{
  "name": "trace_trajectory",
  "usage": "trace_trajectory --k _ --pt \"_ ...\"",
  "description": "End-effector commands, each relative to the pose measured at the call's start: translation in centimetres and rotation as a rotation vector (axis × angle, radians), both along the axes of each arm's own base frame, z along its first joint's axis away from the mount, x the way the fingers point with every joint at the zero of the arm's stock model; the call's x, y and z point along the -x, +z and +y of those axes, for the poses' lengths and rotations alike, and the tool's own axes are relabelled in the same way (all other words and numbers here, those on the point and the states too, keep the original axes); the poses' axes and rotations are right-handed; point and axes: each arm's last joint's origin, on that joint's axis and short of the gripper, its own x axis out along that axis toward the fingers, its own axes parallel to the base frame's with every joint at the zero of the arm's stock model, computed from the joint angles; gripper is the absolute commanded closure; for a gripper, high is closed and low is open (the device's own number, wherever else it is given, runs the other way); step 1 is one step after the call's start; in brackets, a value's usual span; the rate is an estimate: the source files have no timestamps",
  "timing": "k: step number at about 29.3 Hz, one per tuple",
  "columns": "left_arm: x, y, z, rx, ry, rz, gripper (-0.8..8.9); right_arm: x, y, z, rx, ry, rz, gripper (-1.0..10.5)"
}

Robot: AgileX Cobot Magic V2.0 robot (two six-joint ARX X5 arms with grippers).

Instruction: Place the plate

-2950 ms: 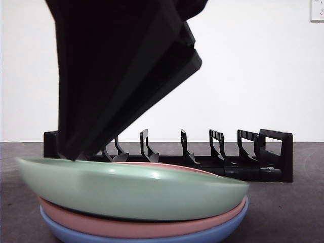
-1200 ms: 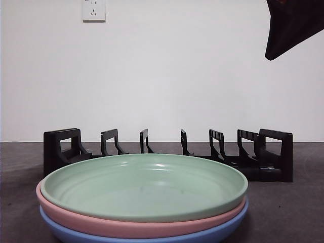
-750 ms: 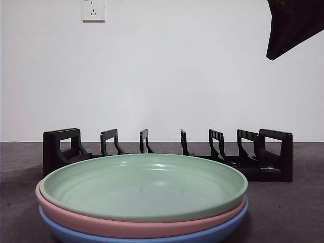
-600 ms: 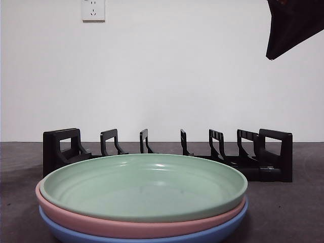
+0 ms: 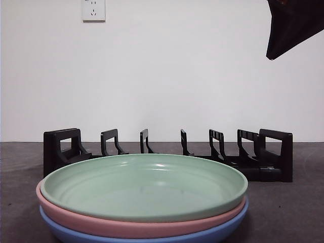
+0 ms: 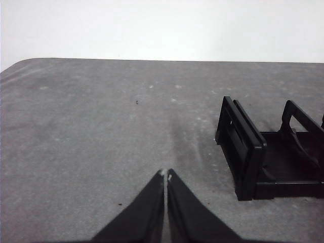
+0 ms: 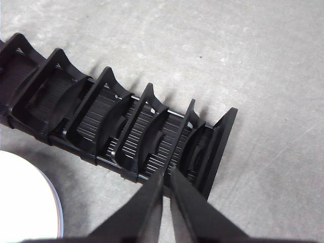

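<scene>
Black jaws on the right hand (image 7: 166, 172) are pinched together on nothing, hanging over the end of the dish rack (image 7: 116, 132). Left hand (image 6: 166, 174) is the same deal, closed and empty, above bare grey tabletop (image 6: 91, 131) just beside the rack's other end. Green plate (image 5: 144, 186) sits on top of a pink plate (image 5: 66, 217) and a blue plate (image 5: 223, 232), stacked in front of the rack, all slots free.
</scene>
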Motion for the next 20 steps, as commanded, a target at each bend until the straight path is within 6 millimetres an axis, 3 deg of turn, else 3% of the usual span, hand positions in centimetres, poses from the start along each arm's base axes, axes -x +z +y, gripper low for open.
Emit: trace_trajectory --k 1,20 --pt "0.00 -0.85 0.12 0.013 -0.002 -0.015 8.06 -0.21 0.51 0.27 -0.005 0.009 -0.021 9.2" --pt "-0.02 -1.01 0.14 0.016 0.002 0.003 8.06 0.22 0.95 0.13 0.009 0.024 -0.050 9.2"
